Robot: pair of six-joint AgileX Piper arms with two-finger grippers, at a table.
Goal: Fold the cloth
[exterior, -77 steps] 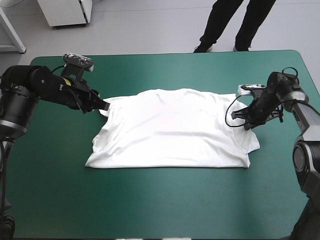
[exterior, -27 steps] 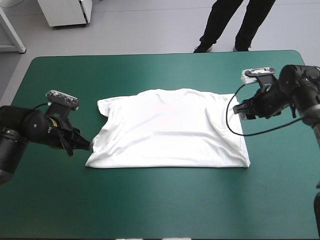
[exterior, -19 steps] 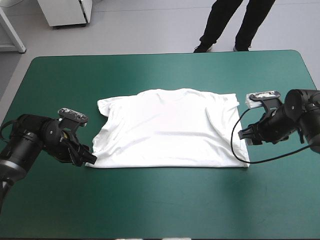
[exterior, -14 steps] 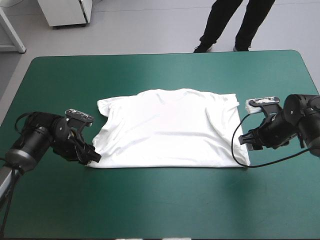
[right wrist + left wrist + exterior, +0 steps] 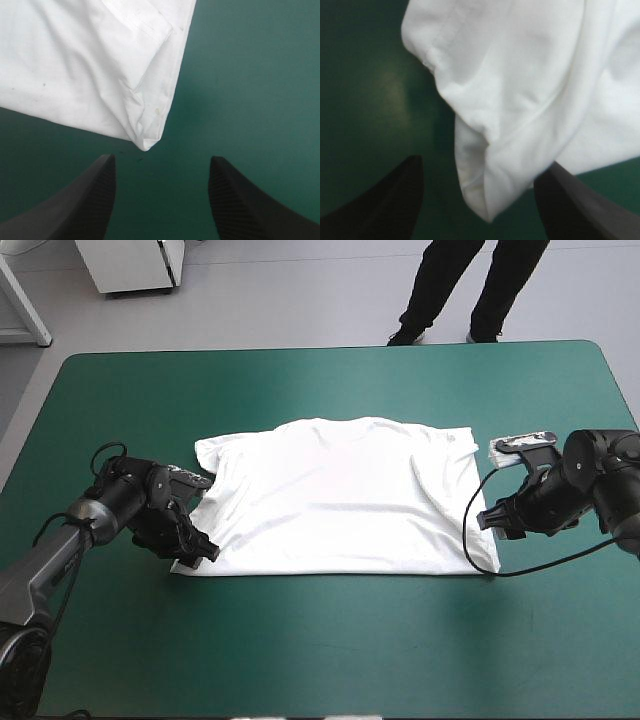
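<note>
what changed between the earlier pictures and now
The left pincer came away from the left sleeve toward the near edge, to the T-shirt's near left corner, which now lies between its open jaws. The right pincer likewise came back from beside the right sleeve to the near right corner, open, the corner just ahead of it. Neither grips anything. The T-shirt stays spread flat on the table.

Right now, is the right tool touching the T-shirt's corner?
Apart. The right wrist view shows the right tool open, with the T-shirt corner just ahead of its gap. Teal-green cover shows between that corner and both black fingers.
</note>
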